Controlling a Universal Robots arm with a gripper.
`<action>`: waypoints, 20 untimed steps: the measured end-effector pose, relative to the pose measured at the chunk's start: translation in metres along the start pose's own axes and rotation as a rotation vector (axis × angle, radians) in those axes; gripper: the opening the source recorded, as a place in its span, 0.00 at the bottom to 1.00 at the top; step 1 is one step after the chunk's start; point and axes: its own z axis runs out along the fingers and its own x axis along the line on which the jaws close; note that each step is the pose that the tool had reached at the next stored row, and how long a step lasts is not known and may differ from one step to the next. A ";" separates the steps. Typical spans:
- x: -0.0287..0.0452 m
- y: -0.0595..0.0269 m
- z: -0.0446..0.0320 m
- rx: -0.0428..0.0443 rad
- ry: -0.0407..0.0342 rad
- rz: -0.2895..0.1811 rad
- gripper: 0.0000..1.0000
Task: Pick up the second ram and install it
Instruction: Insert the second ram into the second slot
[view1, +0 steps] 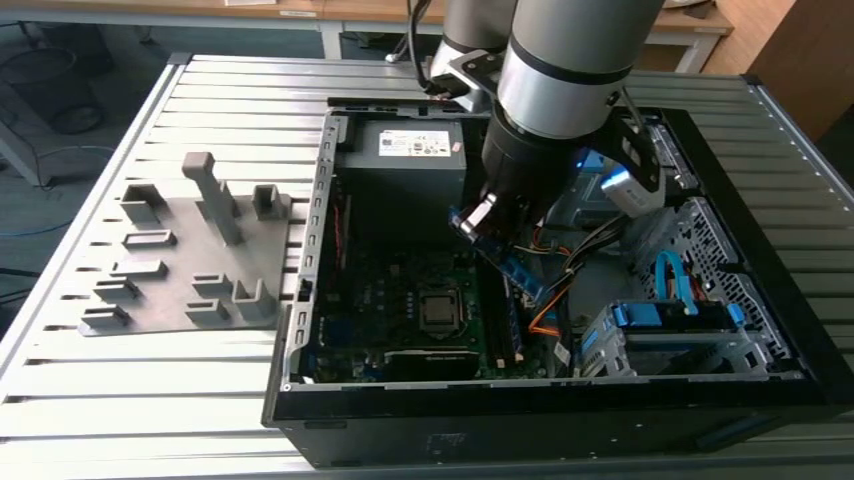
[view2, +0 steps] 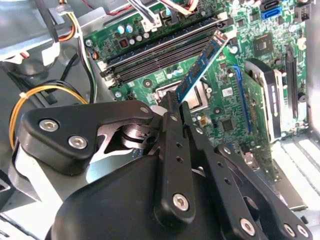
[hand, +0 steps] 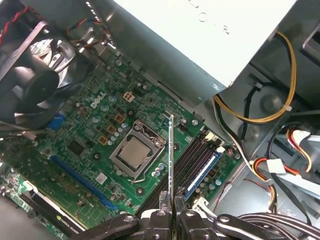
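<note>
We see the gripper (view2: 176, 104) closed down to a narrow gap, its two black fingers (view2: 170, 150) pinching one end of the second ram (view2: 202, 62), so the stick juts out from the fingertips as a thin blue-green board with small black chips. In the first wrist view the gripper (hand: 170, 201) holds the same ram (hand: 171, 150) edge-on, a pale line standing over the board. In the exterior view the gripper (view1: 475, 226) hangs inside the open computer case (view1: 534, 410), and the second ram (view1: 518, 270) slants downward from it, tilted and clear of the motherboard (view1: 387, 300), not seated in anything. Just under the stick run the long dark memory slots (view2: 165, 52); a blue strip (hand: 202, 172) lies along one of them, and we cannot tell whether it is a seated stick. Beside the slots, toward the exterior view's left, sits the processor socket (hand: 136, 152) with its metal frame. At the far end of the case we find the grey power supply (view1: 407, 160), with yellow and black cables (hand: 280, 100) looping near it. Well apart, on the slatted table (view1: 134, 400) at the exterior view's left, lies the grey holder tray (view1: 154, 320) with upright blocks.
</note>
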 end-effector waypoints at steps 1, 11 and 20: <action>0.0000 0.0000 0.0000 0.0002 0.0000 0.009 0.14; 0.0000 0.0000 0.0002 0.0027 -0.0001 0.098 0.14; 0.0000 0.0000 0.0003 0.0046 -0.0005 0.178 0.14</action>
